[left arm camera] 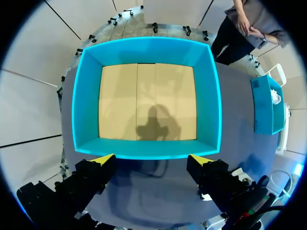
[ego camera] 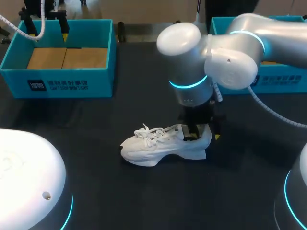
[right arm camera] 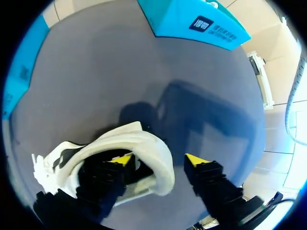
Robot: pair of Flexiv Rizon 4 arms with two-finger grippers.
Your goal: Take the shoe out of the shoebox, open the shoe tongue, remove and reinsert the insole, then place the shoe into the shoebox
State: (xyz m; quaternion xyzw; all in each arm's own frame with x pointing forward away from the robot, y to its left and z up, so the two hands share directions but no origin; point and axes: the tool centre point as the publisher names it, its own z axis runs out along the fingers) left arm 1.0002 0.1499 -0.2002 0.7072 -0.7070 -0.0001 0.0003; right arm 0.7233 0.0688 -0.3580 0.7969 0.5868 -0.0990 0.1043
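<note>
A white sneaker (ego camera: 158,143) lies on its sole on the dark table, toe toward the left, laces loose. My right gripper (ego camera: 204,134) stands over its heel. In the right wrist view one yellow-tipped finger (right arm camera: 122,160) is down inside the shoe's opening (right arm camera: 144,143), and the other finger (right arm camera: 196,160) is outside behind the heel, with a gap to it. The jaws stand apart, so the right gripper (right arm camera: 160,160) is open. My left gripper (ego camera: 48,28) hangs open above the left blue shoebox (ego camera: 57,86), holding nothing; below the left gripper (left arm camera: 151,160) lies the shoebox's (left arm camera: 211,96) cardboard floor.
A second blue box (ego camera: 283,81) stands at the back right, also seen ahead of the right gripper as a blue box (right arm camera: 192,21). White robot bases sit at the front left (ego camera: 24,177) and front right (ego camera: 297,196) corners. Dark tabletop surrounds the shoe.
</note>
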